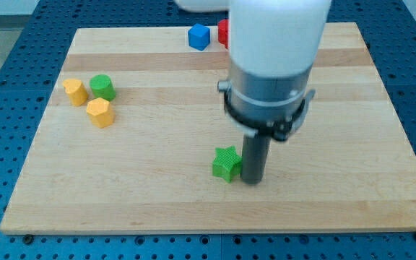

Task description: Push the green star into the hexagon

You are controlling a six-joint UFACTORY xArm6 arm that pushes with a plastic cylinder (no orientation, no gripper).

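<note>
The green star [227, 163] lies on the wooden board [157, 180], below the middle. My tip [252, 180] stands right beside the star's right side, touching or nearly touching it. The yellow hexagon [100, 113] lies far off toward the view's left, in a small cluster of blocks. The arm's white and grey body hangs over the board above the tip and hides part of the top middle.
A green cylinder [102, 87] and a second yellow block [75, 92] sit just above the hexagon. A blue cube [198, 37] and a red block [223, 32], partly hidden by the arm, lie near the board's top edge.
</note>
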